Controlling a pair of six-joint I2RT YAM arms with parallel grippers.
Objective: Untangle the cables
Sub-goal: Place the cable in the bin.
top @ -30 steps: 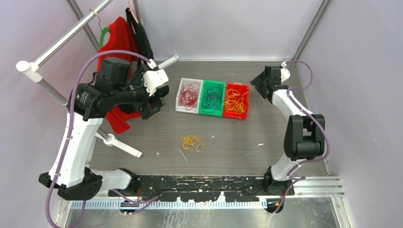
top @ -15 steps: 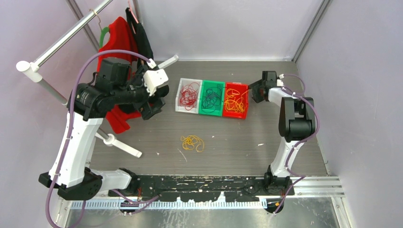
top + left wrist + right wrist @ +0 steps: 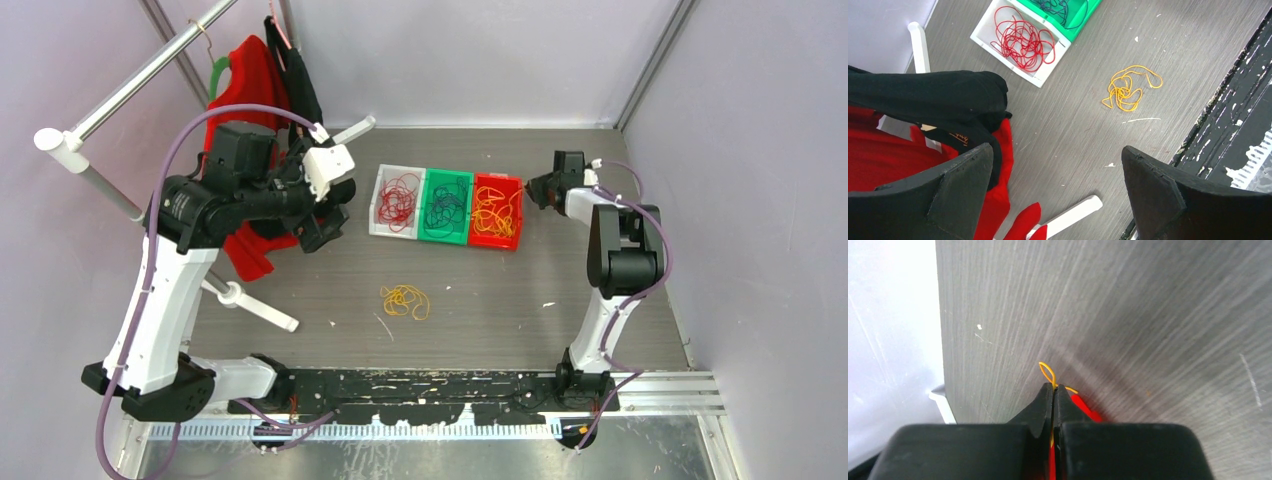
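Three bins stand side by side: a white bin (image 3: 381, 205) with red cables (image 3: 398, 200), a green bin (image 3: 462, 238) with dark cables (image 3: 445, 207), and a red bin (image 3: 518, 190) with yellow-orange cables (image 3: 495, 213). A loose yellow-orange tangle (image 3: 404, 300) lies on the table nearer the bases; the left wrist view shows this tangle (image 3: 1127, 90) too. My right gripper (image 3: 1054, 386) is at the red bin's right edge, shut on a thin yellow-orange cable (image 3: 1046, 371) that loops out past its tips. My left gripper (image 3: 1056, 150) hangs open high over the table's left side, holding nothing.
A clothes rack with red and black garments (image 3: 255, 80) stands at the left, just beside my left gripper. Its white feet (image 3: 260, 308) lie on the table. The black rail (image 3: 420, 385) runs along the near edge. The back wall is close behind the bins.
My right gripper swung in to the red bin's right edge and then closed on a yellow-orange cable. The left arm has not moved.
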